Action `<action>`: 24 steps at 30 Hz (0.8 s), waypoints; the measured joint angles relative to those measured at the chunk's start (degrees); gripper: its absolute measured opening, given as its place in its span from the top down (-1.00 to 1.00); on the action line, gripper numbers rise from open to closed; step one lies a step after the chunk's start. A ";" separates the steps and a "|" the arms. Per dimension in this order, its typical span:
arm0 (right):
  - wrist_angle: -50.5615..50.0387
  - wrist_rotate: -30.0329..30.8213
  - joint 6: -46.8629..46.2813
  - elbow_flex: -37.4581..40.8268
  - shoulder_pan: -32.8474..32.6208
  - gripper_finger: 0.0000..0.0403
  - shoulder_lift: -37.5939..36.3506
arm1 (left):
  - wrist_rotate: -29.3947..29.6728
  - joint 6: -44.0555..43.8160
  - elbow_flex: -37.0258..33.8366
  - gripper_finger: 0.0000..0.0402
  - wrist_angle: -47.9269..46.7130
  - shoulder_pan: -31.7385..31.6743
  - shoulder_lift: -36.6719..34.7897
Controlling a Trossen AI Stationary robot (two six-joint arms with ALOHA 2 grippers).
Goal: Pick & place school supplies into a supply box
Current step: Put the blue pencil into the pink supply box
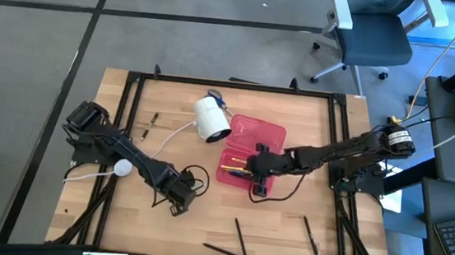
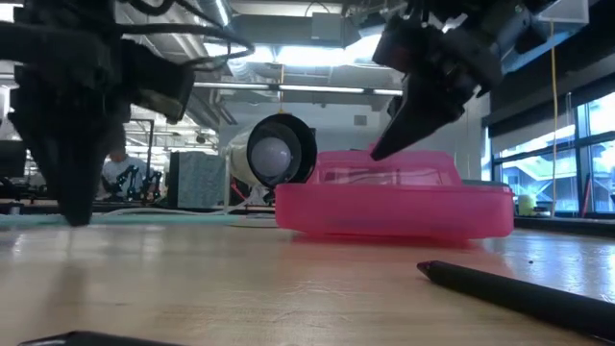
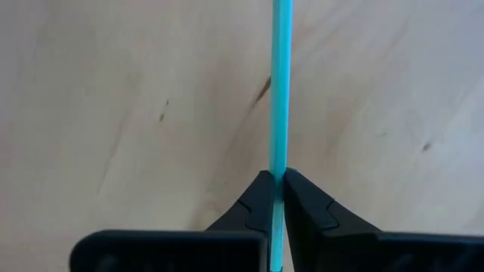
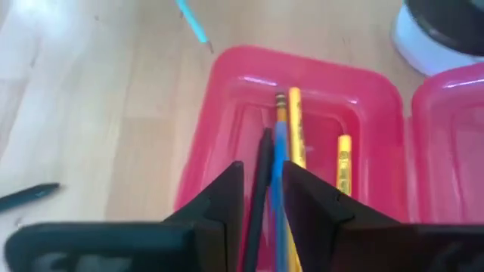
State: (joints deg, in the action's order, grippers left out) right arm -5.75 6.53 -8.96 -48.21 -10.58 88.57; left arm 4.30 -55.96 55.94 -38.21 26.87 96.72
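The left gripper is clenched on a thin turquoise pencil, held low over the near-left part of the wooden table. The right gripper is poised over the open supply box, its fingers parted with a black pen and a blue pen seen between them; whether either is gripped cannot be told. The supply box is a translucent pink case with rounded corners, set at the table's middle, its lid laid open on the far side. Yellow pencils are seen lying in its tray. A white cylinder with a white cable is placed just left of the lid. Three dark pens are scattered along the near edge.
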 joint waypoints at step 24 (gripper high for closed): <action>-27.80 8.03 -33.78 -0.02 -15.47 0.52 -12.25 | 4.82 35.47 8.82 0.95 8.26 -10.14 -9.15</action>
State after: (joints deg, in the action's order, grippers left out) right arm -33.55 14.55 -42.74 -48.23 -26.05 76.32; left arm 9.12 -20.49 64.76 -29.95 16.73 87.57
